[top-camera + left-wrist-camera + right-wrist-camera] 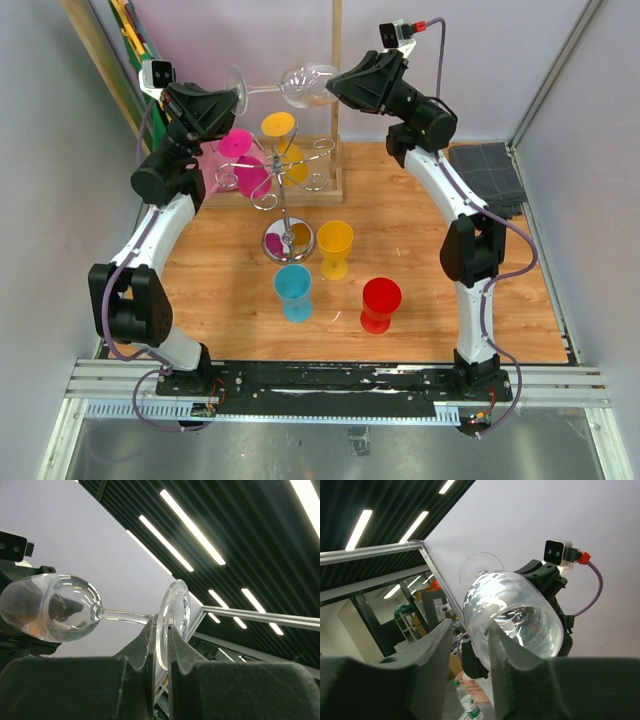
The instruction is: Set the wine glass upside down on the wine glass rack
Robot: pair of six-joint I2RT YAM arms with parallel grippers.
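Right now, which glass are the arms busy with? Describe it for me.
Look high over the far end of the wooden table. Lying sideways in the air there, above the silver wire rack, is the wine glass: clear and long-stemmed, unlike the coloured cups.

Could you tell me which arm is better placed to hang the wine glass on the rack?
Left. The left end effector pinches the wine glass by the foot and could probably tip it onto the rack; the right end effector only loosely flanks the bowl.
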